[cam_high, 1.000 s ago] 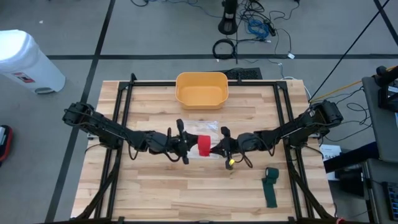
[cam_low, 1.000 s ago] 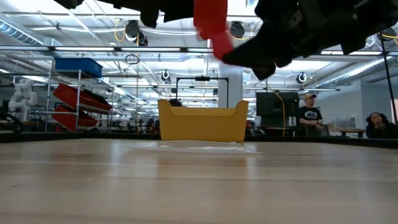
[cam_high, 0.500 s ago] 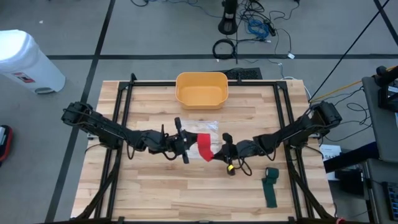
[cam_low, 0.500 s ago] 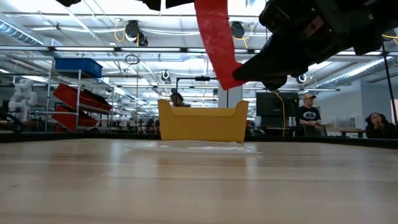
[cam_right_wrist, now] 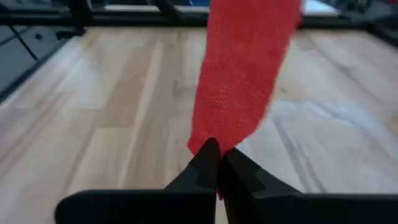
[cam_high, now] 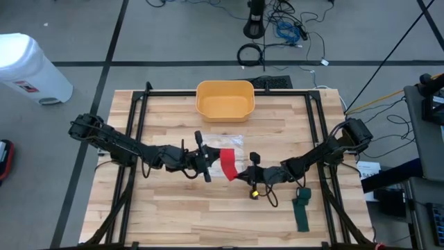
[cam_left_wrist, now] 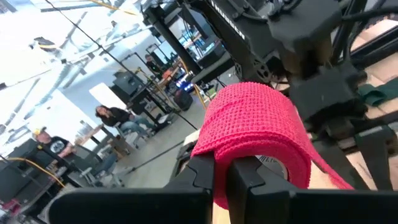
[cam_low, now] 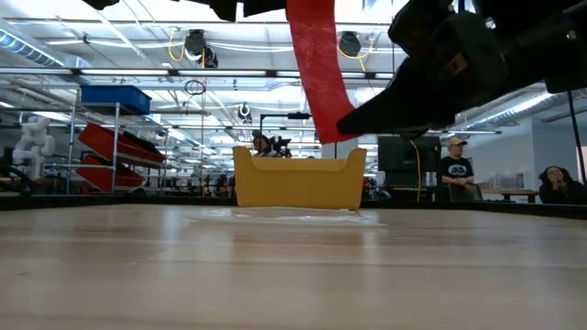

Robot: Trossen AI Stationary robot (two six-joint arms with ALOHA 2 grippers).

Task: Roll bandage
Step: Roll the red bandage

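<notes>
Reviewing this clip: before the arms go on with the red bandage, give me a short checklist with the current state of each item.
1. Left gripper shut on the red bandage roll: ok.
2. Right gripper shut on the bandage's free end: ok.
3. Strip between the grippers untwisted and flat: ok in the right wrist view.
4. Bandage held clear of the table: ok, low view shows it in the air.
5. Yellow bin and green bandage out of the way: ok.
6. Roll wound evenly: cannot tell.

Open robotics lab: storage shelves (cam_low: 115,147) (red and blue bins), overhead ducting, seated person (cam_low: 456,170) at desks
</notes>
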